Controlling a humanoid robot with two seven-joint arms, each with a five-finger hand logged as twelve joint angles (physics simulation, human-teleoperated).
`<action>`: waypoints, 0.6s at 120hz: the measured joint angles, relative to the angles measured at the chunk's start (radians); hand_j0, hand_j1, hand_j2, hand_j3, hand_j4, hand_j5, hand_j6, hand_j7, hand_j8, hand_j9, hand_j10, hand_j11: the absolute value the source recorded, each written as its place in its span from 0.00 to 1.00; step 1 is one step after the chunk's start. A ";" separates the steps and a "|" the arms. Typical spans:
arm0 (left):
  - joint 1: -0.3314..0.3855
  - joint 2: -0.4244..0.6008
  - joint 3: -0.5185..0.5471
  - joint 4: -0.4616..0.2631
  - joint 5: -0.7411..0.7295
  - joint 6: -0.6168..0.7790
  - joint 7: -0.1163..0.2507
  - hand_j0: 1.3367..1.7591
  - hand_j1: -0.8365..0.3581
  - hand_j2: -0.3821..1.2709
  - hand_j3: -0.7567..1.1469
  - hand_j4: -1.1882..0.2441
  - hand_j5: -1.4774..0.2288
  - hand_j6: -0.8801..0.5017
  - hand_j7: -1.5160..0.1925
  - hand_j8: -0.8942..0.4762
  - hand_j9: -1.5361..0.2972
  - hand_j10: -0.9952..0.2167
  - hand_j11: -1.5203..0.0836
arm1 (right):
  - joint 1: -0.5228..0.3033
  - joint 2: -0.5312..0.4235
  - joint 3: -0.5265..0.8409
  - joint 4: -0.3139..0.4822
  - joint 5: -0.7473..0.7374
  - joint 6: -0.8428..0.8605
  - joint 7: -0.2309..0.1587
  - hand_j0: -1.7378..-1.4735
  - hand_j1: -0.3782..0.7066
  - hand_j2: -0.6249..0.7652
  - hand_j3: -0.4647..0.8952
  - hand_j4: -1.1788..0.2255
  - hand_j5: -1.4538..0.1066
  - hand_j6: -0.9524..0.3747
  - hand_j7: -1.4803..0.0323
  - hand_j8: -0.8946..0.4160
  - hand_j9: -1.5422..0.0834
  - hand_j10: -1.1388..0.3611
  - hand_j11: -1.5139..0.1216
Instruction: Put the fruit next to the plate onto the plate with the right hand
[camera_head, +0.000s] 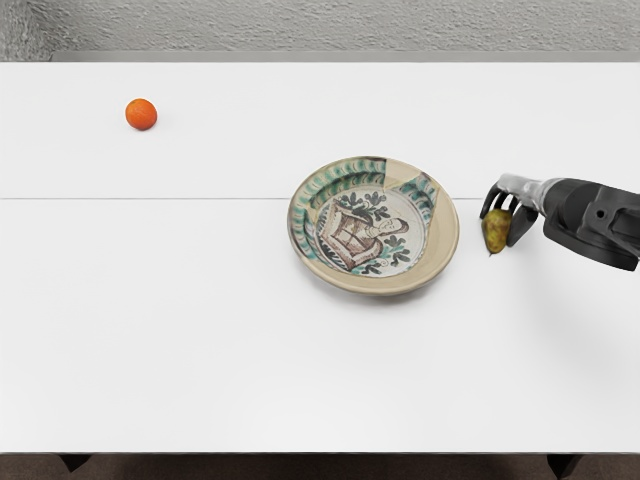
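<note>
Just beside the plate on the white table, robot hand clasps fruit.

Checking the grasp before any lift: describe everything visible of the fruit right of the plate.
The pear is small, yellow-green with brownish mottling and matte skin. It stands roughly upright just right of the plate, clear of its rim. Dark fingers of the right hand curl over its upper part and both sides, hiding the top. Whether its base rests on the white table or is slightly lifted cannot be told.
</note>
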 joint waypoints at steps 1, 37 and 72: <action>0.000 0.000 0.000 0.000 0.000 0.000 0.000 0.76 0.99 0.23 0.40 0.83 0.87 0.64 0.89 0.65 0.84 0.82 0.95 | 0.000 0.000 0.000 0.000 0.000 0.000 0.000 0.33 0.68 0.64 0.34 0.42 0.45 0.43 0.46 0.34 0.48 0.33 0.46; 0.000 0.000 0.001 0.000 0.000 0.000 0.000 0.76 0.99 0.23 0.40 0.83 0.87 0.64 0.89 0.65 0.84 0.82 0.95 | 0.001 -0.009 0.000 0.005 0.009 0.005 0.000 0.32 0.61 0.63 0.34 0.38 0.41 0.39 0.43 0.32 0.45 0.33 0.43; -0.002 0.000 0.001 -0.001 0.000 0.000 0.000 0.76 0.99 0.23 0.40 0.83 0.87 0.64 0.89 0.65 0.84 0.82 0.95 | 0.001 -0.033 0.009 0.018 0.040 0.018 0.012 0.31 0.61 0.66 0.34 0.37 0.39 0.37 0.42 0.30 0.43 0.33 0.41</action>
